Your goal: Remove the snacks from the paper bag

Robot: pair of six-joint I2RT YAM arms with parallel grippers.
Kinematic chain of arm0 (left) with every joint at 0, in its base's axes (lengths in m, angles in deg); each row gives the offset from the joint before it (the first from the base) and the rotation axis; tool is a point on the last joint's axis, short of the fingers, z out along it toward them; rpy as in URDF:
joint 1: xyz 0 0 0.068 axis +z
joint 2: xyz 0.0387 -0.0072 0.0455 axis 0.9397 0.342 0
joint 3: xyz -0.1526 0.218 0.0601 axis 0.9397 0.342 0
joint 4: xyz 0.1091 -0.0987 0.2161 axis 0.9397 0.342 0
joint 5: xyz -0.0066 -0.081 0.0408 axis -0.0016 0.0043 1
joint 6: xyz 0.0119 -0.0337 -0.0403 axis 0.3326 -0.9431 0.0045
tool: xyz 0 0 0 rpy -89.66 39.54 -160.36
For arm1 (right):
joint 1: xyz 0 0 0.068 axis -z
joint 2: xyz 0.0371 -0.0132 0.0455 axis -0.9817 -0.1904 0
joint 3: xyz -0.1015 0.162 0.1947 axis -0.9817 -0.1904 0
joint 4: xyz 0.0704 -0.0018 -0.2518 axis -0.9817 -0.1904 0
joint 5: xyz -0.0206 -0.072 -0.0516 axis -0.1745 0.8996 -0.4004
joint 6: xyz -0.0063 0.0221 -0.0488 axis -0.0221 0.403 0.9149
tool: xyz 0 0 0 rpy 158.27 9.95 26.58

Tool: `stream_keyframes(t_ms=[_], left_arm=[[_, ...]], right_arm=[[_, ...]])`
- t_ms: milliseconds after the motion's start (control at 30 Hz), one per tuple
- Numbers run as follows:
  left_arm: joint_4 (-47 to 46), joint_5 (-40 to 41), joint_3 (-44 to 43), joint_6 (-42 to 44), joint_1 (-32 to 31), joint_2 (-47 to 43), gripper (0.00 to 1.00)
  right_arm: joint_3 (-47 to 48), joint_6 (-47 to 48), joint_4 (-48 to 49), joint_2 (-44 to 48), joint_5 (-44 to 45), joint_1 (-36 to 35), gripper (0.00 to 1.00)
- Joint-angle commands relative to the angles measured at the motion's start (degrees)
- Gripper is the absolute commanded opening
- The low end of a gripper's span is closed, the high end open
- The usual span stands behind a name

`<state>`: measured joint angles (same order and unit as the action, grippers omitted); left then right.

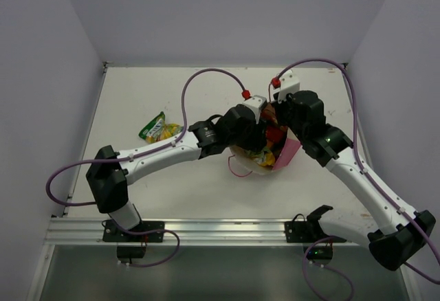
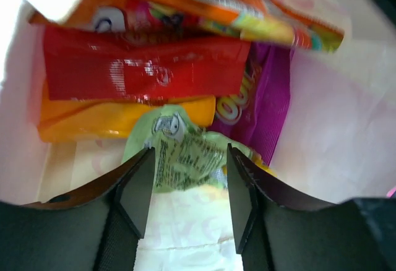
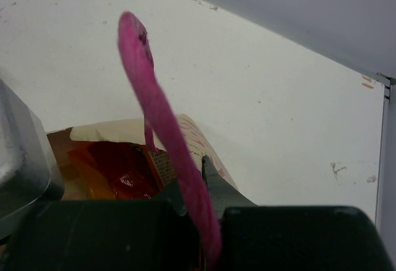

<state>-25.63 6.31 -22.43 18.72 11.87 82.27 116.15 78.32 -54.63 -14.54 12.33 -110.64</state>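
While the paper bag (image 1: pixel 287 151) sits mid-table (image 1: pixel 206 191), I judge the job barely begun: one green-yellow packet (image 1: pixel 159 129) lies out toward the left edge. My right gripper (image 3: pixel 197 187) pinches the pink cord handle (image 3: pixel 148 98). My left gripper (image 2: pixel 189 159), spread, straddles the pale green packet (image 2: pixel 185 153) inside, with the red packet (image 2: pixel 142 70) and purple packet (image 2: pixel 260 110) beyond.

Pink-and-cream paper bag (image 1: pixel 287 151), mouth open, shiny snacks (image 2: pixel 145 70) inside, green-yellow packet (image 1: pixel 159 129) lying outside

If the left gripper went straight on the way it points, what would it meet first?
Likely the pale green packet, lying between the left gripper's open fingers inside the paper bag; depth unclear.
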Motion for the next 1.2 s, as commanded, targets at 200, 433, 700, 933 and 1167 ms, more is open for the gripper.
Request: stream_keyframes(t_ms=[200,433,700,933,1167], left_arm=[[0.56,-4.51,-3.49,-3.49,0.21,4.74,0.66],[-0.50,-3.02,-5.87,-5.87,0.21,9.94,0.60],[0.46,0.76,-4.99,-6.05,0.38,7.58,0.00],[2.05,2.00,-6.30,-2.54,0.38,-0.59,0.00],[8.53,-0.73,-9.47,3.96,0.56,-13.14,0.00]], right_arm=[[0.74,-0.70,7.26,3.42,0.34,-0.38,0.00],[0.30,-0.88,7.26,3.51,-0.02,-0.38,0.00],[-0.14,-0.62,7.61,3.68,-0.02,-0.38,0.00],[-0.58,-0.35,7.70,4.03,0.51,-0.29,0.00],[-0.84,0.44,7.79,4.12,2.53,-0.29,0.00]])
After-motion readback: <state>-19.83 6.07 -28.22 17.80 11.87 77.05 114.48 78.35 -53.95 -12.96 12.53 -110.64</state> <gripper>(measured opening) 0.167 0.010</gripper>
